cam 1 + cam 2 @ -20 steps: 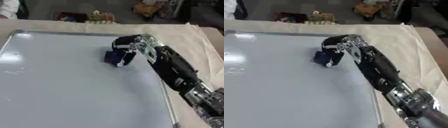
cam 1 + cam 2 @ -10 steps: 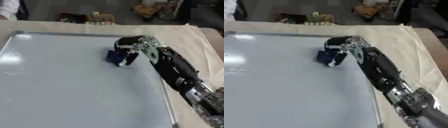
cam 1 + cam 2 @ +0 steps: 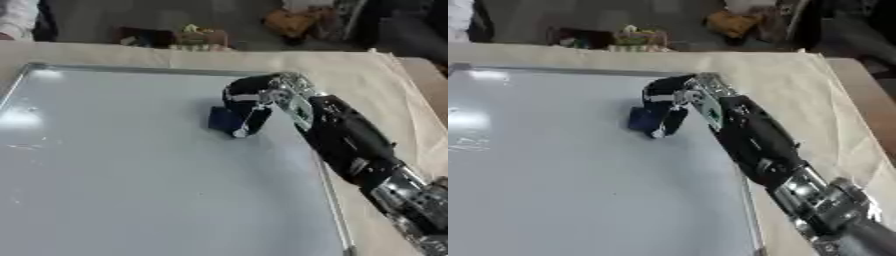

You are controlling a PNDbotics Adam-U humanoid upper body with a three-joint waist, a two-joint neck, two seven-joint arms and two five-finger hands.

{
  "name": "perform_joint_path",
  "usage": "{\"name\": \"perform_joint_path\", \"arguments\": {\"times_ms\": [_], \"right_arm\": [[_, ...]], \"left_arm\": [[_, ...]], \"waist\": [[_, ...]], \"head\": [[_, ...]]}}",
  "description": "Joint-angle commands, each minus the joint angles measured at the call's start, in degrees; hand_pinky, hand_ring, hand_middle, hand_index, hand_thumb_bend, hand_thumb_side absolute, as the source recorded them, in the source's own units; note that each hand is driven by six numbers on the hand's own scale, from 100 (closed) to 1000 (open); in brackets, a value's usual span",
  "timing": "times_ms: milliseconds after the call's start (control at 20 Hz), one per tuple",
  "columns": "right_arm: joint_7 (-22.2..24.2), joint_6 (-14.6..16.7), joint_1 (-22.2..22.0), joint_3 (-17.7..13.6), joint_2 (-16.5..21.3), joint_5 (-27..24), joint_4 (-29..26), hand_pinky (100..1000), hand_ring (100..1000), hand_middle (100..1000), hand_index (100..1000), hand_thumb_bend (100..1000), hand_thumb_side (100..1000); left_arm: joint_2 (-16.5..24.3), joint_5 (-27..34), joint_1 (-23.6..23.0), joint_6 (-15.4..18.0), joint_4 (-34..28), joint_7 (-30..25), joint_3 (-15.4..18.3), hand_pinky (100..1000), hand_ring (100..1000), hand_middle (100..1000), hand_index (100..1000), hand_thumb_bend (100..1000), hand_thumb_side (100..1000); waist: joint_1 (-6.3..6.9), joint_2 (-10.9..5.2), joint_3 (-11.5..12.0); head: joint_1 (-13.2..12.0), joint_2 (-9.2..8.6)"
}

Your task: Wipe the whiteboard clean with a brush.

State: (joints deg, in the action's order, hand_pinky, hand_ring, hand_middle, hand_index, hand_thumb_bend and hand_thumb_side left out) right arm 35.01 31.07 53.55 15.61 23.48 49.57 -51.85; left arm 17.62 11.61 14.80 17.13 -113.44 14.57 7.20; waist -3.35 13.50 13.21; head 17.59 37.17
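A large whiteboard with a metal frame lies flat on the cloth-covered table. My right hand reaches in from the lower right and its fingers are curled round a small blue brush, which presses on the board in its upper right part. Faint marks show near the board's left edge. My left hand is not in either view.
The board's right frame edge runs under my right forearm. Beige cloth covers the table to the right. Clutter, among it a small yellow-green thing, lies beyond the far edge.
My right hand with the brush has barely moved on the board.
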Motion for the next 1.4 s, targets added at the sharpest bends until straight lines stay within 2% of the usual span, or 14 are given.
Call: {"name": "perform_joint_path", "arguments": {"times_ms": [50,500,800,850,900,1100,1400], "right_arm": [[15.8,12.1,-0.5,1.7,-1.6,-2.5,-1.2,225,280,100,187,100,246],[17.0,11.0,-1.6,3.1,-2.5,-6.5,-2.5,225,259,100,186,100,205],[17.0,10.0,-2.5,4.7,-3.1,-11.6,-6.2,226,240,100,188,100,175],[17.0,9.6,-2.6,4.8,-3.2,-12.6,-7.2,228,235,100,189,100,207],[17.0,9.1,-2.7,5.1,-3.2,-13.7,-8.3,230,233,100,190,100,163],[17.0,6.4,-3.5,5.9,-3.4,-18.6,-13.2,237,219,100,193,100,141],[17.0,0.3,-4.8,5.9,-4.0,-24.8,-21.6,239,195,100,197,100,123]], "left_arm": [[1.2,0.5,0.7,-0.3,-1.2,0.1,0.3,349,402,458,498,100,861],[1.2,0.8,0.6,-0.6,-1.2,0.1,0.2,350,403,458,500,100,861],[1.3,1.0,0.4,-0.7,-1.2,0.1,0.2,351,404,458,500,100,860],[1.3,1.0,0.4,-0.7,-1.2,0.2,0.2,351,404,458,500,100,860],[1.3,1.0,0.4,-0.7,-1.2,0.2,0.2,351,404,458,500,100,860],[1.3,1.1,0.3,-0.8,-1.2,0.2,0.2,352,404,458,501,100,860],[1.4,1.1,0.3,-0.9,-1.2,0.2,0.2,352,405,458,501,100,859]], "waist": [[0.25,-0.81,0.3],[0.06,-1.62,0.2],[0.19,-2.15,0.1],[0.19,-2.24,0.0],[0.18,-2.3,0.0],[0.16,-2.55,-0.2],[0.15,-2.81,-0.4]], "head": [[0.2,-0.05],[0.4,0.47],[0.3,0.95],[0.2,1.07],[0.2,1.14],[-0.1,1.59],[-0.5,2.13]]}}
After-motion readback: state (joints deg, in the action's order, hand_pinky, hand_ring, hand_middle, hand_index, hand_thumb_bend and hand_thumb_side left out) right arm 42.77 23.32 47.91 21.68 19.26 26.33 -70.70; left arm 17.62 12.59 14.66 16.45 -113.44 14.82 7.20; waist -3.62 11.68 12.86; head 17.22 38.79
